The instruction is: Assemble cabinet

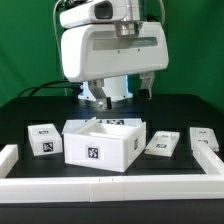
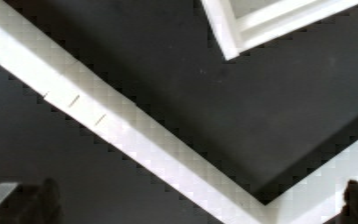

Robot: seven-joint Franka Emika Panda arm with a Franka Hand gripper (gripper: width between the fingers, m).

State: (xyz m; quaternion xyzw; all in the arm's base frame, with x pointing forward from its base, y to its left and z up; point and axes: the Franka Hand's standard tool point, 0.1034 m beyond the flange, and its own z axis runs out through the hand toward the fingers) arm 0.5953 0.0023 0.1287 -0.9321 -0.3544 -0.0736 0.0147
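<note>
Cabinet shell (image 1: 103,142) between drawer blocks (image 1: 43,139)

Bare black tabletop (image 1: 40,108) lies open behind the thin-walled white cabinet shell (image 1: 103,143), small white tagged blocks (image 1: 43,139) flank it, and a low white rail (image 1: 110,186) fences the front.

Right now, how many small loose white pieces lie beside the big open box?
3: a left block on the exterior view's left of the cabinet shell, a near block just on its right, a far block farther right. Others may hide behind the shell.
</note>
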